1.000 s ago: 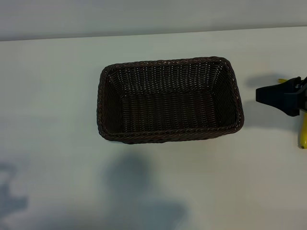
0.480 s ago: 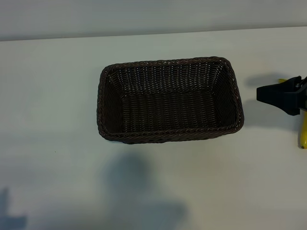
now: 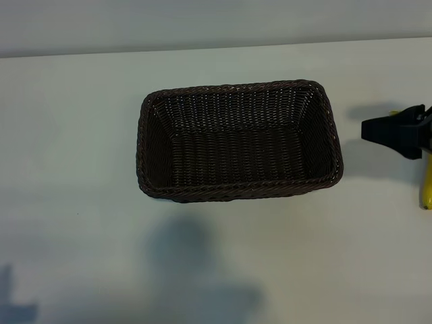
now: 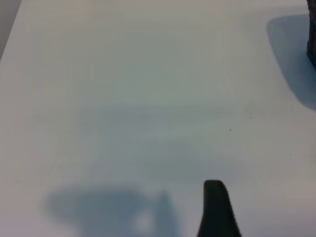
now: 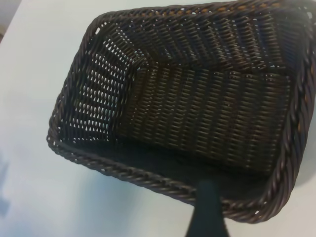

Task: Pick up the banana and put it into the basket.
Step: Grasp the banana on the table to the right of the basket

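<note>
Table [image 3: 74, 135], white and wide, carries everything in the exterior view. On its middle stands the basket [image 3: 237, 140], dark brown woven wicker with a braided rim, rectangular with rounded corners, and nothing lies inside it. At the right edge of this view, well apart from the basket, the right gripper [image 3: 395, 131] reaches in as a black shape pointing toward the basket. The banana [image 3: 426, 189] is there too: a yellow strip shows just below the gripper and a small yellow bit above it, so the gripper is over or around it. Its fingers stand spread, but whether they touch the banana I cannot tell. In the right wrist view one dark finger [image 5: 207, 212] points at the near rim of the basket [image 5: 197, 103]. The left gripper shows only in its own wrist view, where one black fingertip [image 4: 217, 207] hangs over bare table [image 4: 123, 98]; its fingers stand apart and hold nothing.
</note>
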Controlling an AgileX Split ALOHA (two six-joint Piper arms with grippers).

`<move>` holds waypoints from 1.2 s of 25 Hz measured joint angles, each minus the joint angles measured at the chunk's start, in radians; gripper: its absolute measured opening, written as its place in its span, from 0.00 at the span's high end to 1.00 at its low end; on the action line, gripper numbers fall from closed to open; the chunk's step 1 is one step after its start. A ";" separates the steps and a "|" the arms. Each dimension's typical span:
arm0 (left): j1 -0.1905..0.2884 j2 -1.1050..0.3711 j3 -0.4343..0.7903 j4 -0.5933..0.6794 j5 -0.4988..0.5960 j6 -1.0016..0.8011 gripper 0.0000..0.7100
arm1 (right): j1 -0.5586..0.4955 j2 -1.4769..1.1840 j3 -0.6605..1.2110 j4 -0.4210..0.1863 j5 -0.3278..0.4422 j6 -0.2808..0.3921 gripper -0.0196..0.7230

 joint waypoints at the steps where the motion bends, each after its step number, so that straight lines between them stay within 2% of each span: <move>1: 0.000 0.000 0.000 0.000 0.000 0.000 0.30 | 0.000 0.000 -0.013 -0.010 0.000 0.007 0.24; 3: 0.000 0.000 0.000 0.000 0.000 0.000 0.30 | 0.000 0.005 -0.056 -0.039 0.014 0.038 0.24; 6: 0.000 0.000 0.000 0.000 0.000 0.000 0.30 | 0.000 0.046 -0.136 -0.130 0.019 0.134 0.24; 12: 0.000 0.000 0.000 0.000 0.000 0.000 0.30 | 0.000 0.209 -0.330 -0.400 0.068 0.391 0.24; 14: 0.000 0.000 0.000 0.000 0.000 0.000 0.30 | 0.000 0.266 -0.399 -0.468 0.094 0.479 0.24; 21: 0.000 0.000 0.000 0.000 0.000 0.000 0.30 | 0.000 0.420 -0.561 -0.710 0.204 0.712 0.24; 27: 0.000 0.000 0.000 0.000 0.000 0.000 0.30 | 0.000 0.497 -0.577 -0.960 0.225 0.844 0.24; 30: 0.000 0.000 0.000 0.000 0.000 0.000 0.30 | 0.000 0.534 -0.578 -1.021 0.225 0.876 0.24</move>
